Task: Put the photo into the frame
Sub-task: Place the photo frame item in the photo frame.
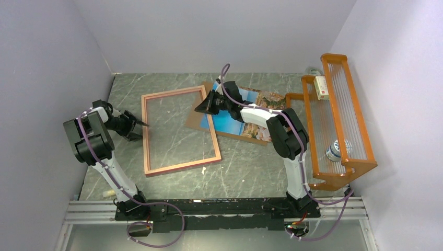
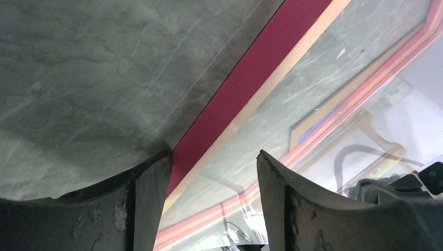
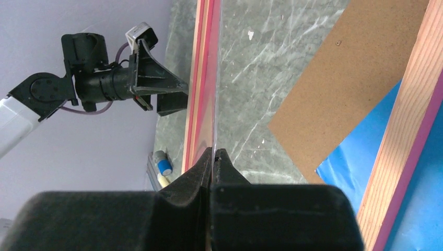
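Observation:
The frame (image 1: 180,166) lies flat on the table, left of centre; its pink side and wood edge fill the left wrist view (image 2: 245,78). My left gripper (image 1: 140,129) is open, its fingers either side of the frame's left rail (image 2: 214,157). My right gripper (image 1: 201,108) is shut on the edge of a thin clear pane (image 3: 215,78), seen edge-on at the frame's right rail (image 3: 402,136). The photo (image 1: 232,119), blue side up, lies on the brown backing board (image 1: 197,121) under my right arm, and the frame's right rail overlaps it. It also shows in the right wrist view (image 3: 360,162).
An orange wire rack (image 1: 339,120) stands at the right wall, holding a small box (image 1: 321,87) and a tin (image 1: 338,149). A small blue-capped item (image 3: 163,163) lies at the near left table edge. Walls close in on three sides.

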Available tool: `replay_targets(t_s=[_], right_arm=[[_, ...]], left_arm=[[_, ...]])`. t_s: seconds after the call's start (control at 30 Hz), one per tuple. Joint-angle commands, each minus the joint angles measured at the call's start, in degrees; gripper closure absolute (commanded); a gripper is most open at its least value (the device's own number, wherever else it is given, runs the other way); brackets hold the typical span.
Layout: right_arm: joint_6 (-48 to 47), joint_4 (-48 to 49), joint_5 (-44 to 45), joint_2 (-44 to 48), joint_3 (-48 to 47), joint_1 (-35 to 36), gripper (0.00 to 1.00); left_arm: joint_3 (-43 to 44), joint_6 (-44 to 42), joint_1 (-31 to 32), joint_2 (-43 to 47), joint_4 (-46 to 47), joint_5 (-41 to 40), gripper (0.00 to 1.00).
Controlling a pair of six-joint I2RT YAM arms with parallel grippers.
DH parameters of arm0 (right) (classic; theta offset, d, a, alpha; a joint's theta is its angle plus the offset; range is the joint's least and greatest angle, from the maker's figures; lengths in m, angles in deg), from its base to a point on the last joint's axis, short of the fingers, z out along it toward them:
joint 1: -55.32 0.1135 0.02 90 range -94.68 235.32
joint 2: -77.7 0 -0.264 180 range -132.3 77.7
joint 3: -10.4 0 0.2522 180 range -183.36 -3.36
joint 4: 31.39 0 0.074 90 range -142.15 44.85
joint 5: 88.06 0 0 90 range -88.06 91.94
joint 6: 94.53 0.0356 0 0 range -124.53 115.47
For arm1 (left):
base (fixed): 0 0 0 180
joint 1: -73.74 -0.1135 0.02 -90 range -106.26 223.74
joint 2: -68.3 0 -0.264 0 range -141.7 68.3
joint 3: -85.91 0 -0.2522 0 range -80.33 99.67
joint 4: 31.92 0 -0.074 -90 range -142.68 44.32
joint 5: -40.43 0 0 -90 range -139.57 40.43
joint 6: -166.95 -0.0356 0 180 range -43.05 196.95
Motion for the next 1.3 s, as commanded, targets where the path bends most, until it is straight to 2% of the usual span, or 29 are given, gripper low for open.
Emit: replay_targets(t_s=[0.0, 0.37, 0.63, 1.27], right_arm=[[-0.4, 9.2, -2.0, 3.9, 2.0, 0.1, 1.00], [-0.9, 13.2, -3.4, 6.7, 5.2, 0.6, 1.00], [-0.4, 14.9, -3.8, 6.6, 5.3, 0.7, 1.00], [-0.7, 4.3, 0.1, 1.1, -1.2, 0.4, 1.00]], left_arm=[[-1.9, -2.7, 1.5, -4.2, 0.3, -7.0, 0.32], [-1.7, -2.2, 1.5, -3.8, -0.2, -9.1, 0.38], [-2.3, -1.1, 1.5, -2.9, 0.6, -9.0, 0.38], [-1.3, -1.9, 1.5, -4.3, -0.5, -8.7, 0.38]])
